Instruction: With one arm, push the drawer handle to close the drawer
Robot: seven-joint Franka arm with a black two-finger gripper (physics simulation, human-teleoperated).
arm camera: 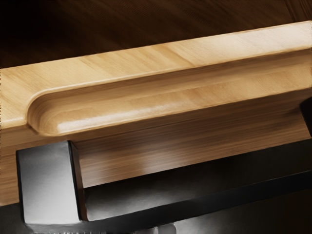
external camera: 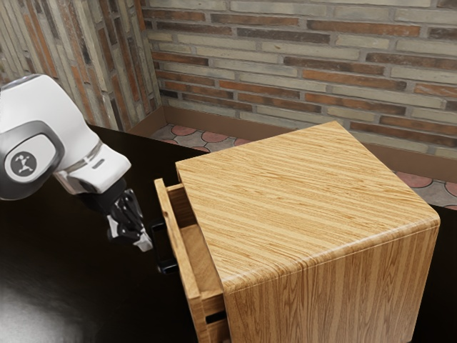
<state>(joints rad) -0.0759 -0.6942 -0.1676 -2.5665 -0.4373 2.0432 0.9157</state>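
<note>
In the exterior view I am holding my claw (external camera: 147, 244) left of centre in the frame, low over the dark table (external camera: 50, 286), and it is pointing down at the black handle (external camera: 168, 269). The handle is sitting just beside my tip, on the outer face of the drawer (external camera: 178, 246), in the lower left of the frame. Whether I am touching it, I cannot tell; nor can I tell if my claw is standing released or clenched.

The drawer is jutting out from the wooden cabinet (external camera: 307, 207), which is filling the lower right and middle; I am seeing into its inside through the gap behind the front. In the wrist view the handle's bar is running alongside the drawer front, close under my hand.

So I am judging the task this way: the reaching is as good as done, and the closing is lying ahead. I am needing to press the handle toward the cabinet, toward the frame's right, until that gap is disappearing
</note>
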